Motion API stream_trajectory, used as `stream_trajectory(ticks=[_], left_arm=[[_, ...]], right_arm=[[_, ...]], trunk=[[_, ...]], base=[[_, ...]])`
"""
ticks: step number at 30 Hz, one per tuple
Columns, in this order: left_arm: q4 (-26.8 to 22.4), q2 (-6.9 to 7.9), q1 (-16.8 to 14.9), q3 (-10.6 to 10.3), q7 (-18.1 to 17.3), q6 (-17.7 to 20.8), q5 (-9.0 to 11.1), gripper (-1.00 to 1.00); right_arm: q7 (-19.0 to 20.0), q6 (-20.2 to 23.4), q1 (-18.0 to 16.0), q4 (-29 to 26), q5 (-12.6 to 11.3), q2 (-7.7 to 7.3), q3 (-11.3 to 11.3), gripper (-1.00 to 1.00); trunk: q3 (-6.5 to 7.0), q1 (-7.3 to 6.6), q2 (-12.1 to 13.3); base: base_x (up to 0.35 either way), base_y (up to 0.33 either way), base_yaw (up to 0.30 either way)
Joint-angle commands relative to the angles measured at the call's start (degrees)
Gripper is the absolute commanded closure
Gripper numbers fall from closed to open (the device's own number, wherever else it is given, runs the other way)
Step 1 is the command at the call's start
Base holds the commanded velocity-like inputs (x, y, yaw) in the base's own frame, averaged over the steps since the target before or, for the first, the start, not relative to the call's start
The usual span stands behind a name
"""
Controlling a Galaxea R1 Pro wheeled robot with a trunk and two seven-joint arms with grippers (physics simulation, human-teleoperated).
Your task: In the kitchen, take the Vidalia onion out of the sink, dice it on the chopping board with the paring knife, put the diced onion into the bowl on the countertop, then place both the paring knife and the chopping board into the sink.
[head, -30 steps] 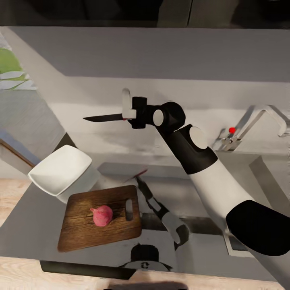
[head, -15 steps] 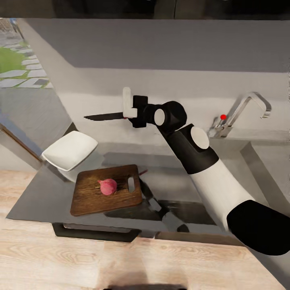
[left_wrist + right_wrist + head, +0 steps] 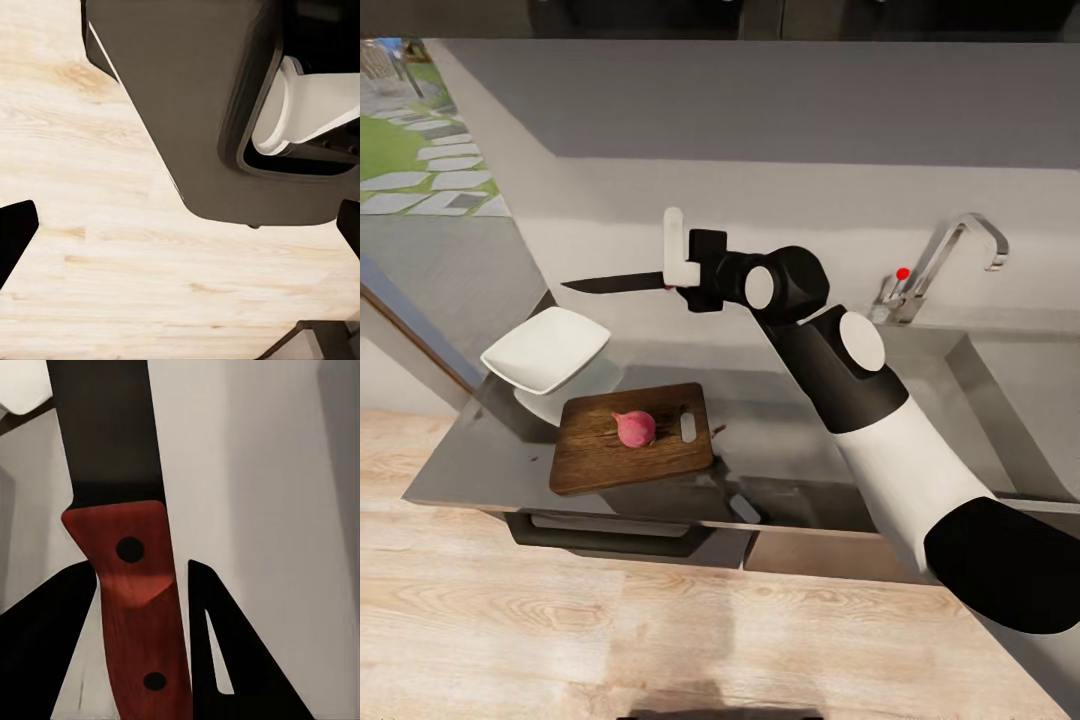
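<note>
**Backing away from the counter with the knife held high**

We are gripping the paring knife (image 3: 615, 284) in our right gripper (image 3: 678, 272), the fingers clamped on its red-brown handle (image 3: 135, 607), the dark blade pointing out level toward the left, high above the countertop (image 3: 470, 460). Our left gripper (image 3: 180, 225) is hanging low over the wood floor (image 3: 97, 285) with its fingertips wide apart and nothing between them.

Across the last second the whole head view has been shifting: the counter is sitting farther up and smaller, and more floor is showing in front of it. We are reading that as our base or head pulling back, not as the things moving. The arm and knife are keeping the same place in the picture. The Vidalia onion (image 3: 636, 428) is resting whole on the chopping board (image 3: 630, 450), just beside the slot hole, with the bowl (image 3: 546, 349) close behind the board's left end. So the onion is out of the sink (image 3: 1000, 400) and the dicing is not yet begun; in our judgement the extra distance means we are having to close in again, or reach farther, before lowering the blade.

The sink is running off the right edge, so its basin is only partly visible. Our right arm is covering part of the counter beside it. We cannot tell what the dark body in the left wrist view is.
</note>
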Motion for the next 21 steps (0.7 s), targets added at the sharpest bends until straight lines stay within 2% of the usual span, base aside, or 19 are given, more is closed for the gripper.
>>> stream_trajectory(ticks=[1, 6, 16, 20, 21], left_arm=[[0.26, 0.09, -0.09, -0.33, -0.35, -0.39, 0.57, -1.0], [0.34, 0.75, -0.09, -0.41, -0.35, -0.31, 0.57, -1.0], [0.35, 0.78, -0.09, -0.42, -0.35, -0.38, 0.57, -1.0], [0.35, 0.76, -0.09, -0.42, -0.35, -0.39, 0.57, -1.0], [0.31, 0.74, -0.09, -0.38, -0.35, -0.39, 0.57, -1.0]], right_arm=[[0.31, 0.42, -0.06, -0.07, 0.16, -0.01, 0.06, 1.0], [0.33, 0.44, -0.05, -0.13, 0.25, -0.18, 0.06, 1.0], [0.93, 1.07, -0.03, 0.56, 0.93, -0.67, 0.2, 1.0], [1.09, 4.88, 0.0, 0.64, 1.11, -0.89, 0.23, 1.0], [1.01, 5.79, 0.05, 0.67, 1.22, -1.33, 0.27, 1.0]], trunk=[[-0.08, 0.03, -0.1], [-0.08, 0.03, -0.1], [-0.08, 0.03, -0.1], [-0.08, 0.03, -0.1], [-0.08, 0.03, -0.1]], base=[[-0.005, 0.0, 0.0], [-0.001, 0.0, 0.0], [0.0, 0.0, 0.0], [0.0, 0.0, 0.0], [0.0, 0.0, 0.0]])
